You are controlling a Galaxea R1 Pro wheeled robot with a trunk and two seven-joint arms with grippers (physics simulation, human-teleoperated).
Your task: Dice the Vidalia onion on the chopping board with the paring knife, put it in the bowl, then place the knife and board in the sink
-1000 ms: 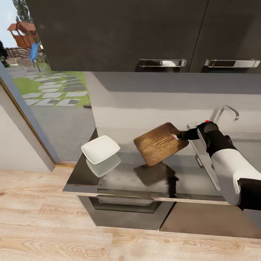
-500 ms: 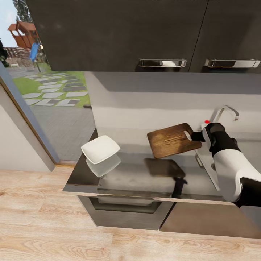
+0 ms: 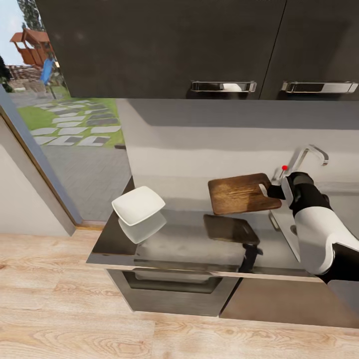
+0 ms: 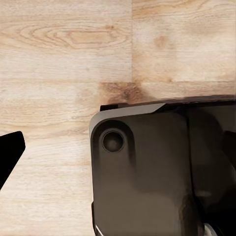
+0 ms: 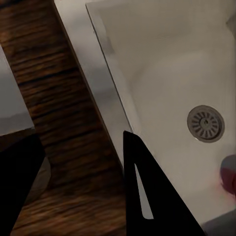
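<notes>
Dark brown wooden chopping board is hanging tilted above the grey tabletop, the right tool pinching its handle end (grip looks firm). Carrying it level over the matte grey sink before lowering seems wise.

Dark brown wooden chopping board marked by darker grain streaks. Glossy white squarish bowl mirrored in reflective grey countertop. Matte pale grey sink basin fitted with darker grey round drain. Chrome tap topped by red knob. Glossy black upper cabinets trimmed with silver handles. Light tan wood-grain plank floor seen below. Right arm coloured white and black.
</notes>
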